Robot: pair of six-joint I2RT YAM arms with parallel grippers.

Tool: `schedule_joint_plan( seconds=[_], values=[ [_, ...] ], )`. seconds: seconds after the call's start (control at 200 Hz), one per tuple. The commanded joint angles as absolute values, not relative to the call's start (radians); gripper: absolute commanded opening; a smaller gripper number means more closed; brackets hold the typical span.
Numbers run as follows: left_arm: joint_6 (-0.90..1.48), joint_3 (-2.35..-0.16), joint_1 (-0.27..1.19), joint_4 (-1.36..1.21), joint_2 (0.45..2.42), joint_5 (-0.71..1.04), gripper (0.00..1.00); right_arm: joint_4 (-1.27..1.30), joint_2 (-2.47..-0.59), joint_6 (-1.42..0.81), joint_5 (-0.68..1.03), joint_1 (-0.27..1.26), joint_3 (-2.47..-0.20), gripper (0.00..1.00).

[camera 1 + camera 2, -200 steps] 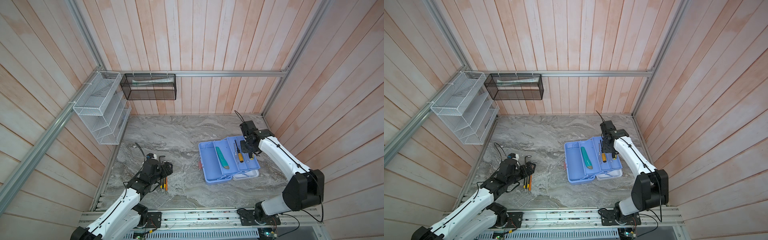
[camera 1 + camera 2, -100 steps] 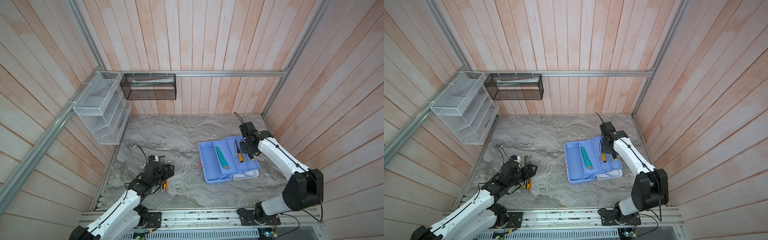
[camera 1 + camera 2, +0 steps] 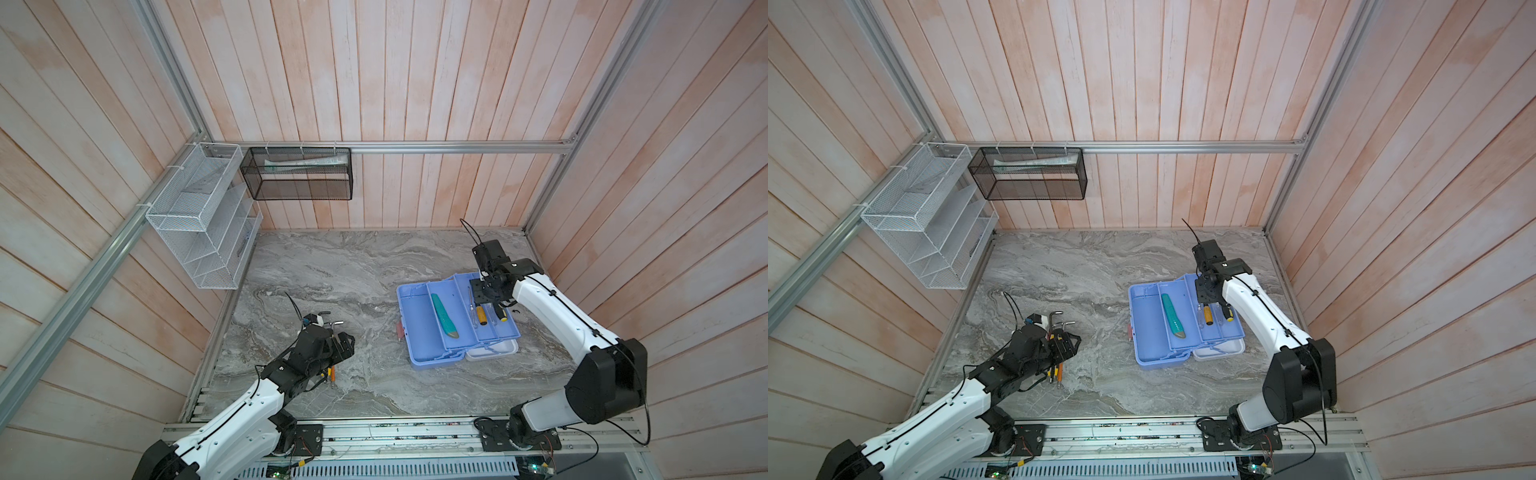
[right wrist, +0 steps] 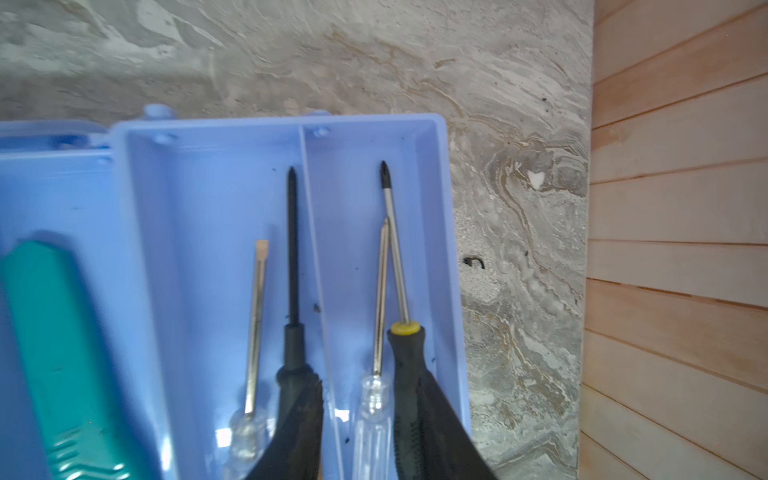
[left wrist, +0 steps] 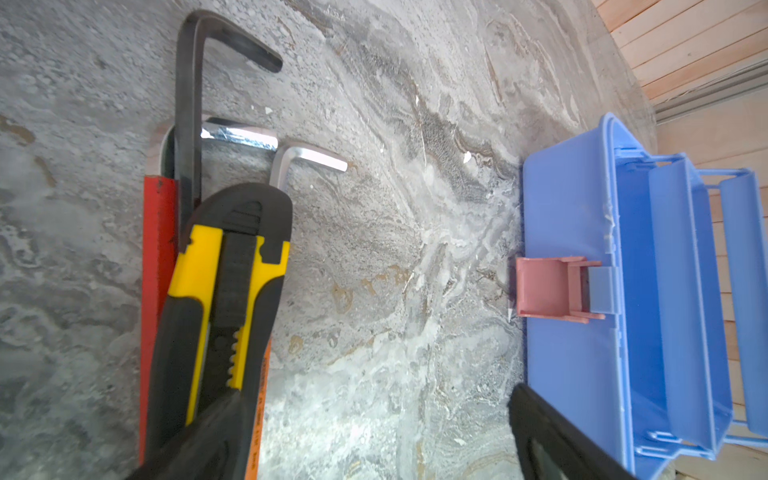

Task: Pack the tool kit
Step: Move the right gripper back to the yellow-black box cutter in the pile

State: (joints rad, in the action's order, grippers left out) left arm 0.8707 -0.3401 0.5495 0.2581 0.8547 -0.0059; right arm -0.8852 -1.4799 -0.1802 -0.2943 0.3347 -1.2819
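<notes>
Toolbox [image 3: 419, 332] sat open on the right side of the marble tabletop [image 3: 332, 266]. Its blue base faced the middle and its trays were swung out beside it. The white lid [image 3: 494, 353] showed only as a pale edge under the outer tray, and the pink latch [image 5: 544, 291] hung on the wall that faced my left pincer [image 3: 341, 345]. A teal cutter [image 3: 444, 314] lay in the inner tray.

My right pincer [image 4: 370, 386] hung low over the outer tray with its jaws apart, clamped on nothing. One finger [image 4: 299, 415] covered the handle of the black screwdriver [image 4: 293, 249]. The other finger [image 4: 449, 424] lay against the yellow-collared screwdriver [image 4: 397, 249]. Between them stood the tray's divider and a clear-handled screwdriver [image 4: 380, 291]. A flat-tipped screwdriver [image 4: 257, 311] lay further over. All four handles were cut off or covered.

My left pincer hovered with its jaws spread wide, holding nothing, above loose tools well apart from the box. The yellow-and-black utility knife [image 5: 232, 291] lay over a red bar [image 5: 156, 270] that I could not identify. A black hex key [image 5: 187, 104] and two silver hex keys [image 5: 307, 160] poked out beyond it. My finger [image 5: 199, 449] hid the knife's rear end.

A white wire basket [image 3: 199, 216] and a black mesh basket [image 3: 299, 183] hung on the walls. Something pale lay in the black one, too small to name.
</notes>
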Motion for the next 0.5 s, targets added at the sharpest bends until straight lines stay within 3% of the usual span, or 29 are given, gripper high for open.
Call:
schedule_joint_plan(
  seconds=[0.0, 0.245, 0.495],
  values=[
    [0.881, -0.36, 0.56, 0.293, 0.849, -0.071, 1.0, -0.834, -1.423, -0.198, -0.18, 0.353, -1.319, 0.37],
    [0.893, -0.377, 0.56, 0.37, 0.796, -0.168, 1.0, -0.627, -1.392, -0.245, 0.006, 0.506, -1.254, 0.39],
    [0.878, -0.349, 0.56, 0.294, 0.877, -0.162, 1.0, -0.415, -1.456, -0.328, 0.172, 0.676, -1.205, 0.39]
  ],
)
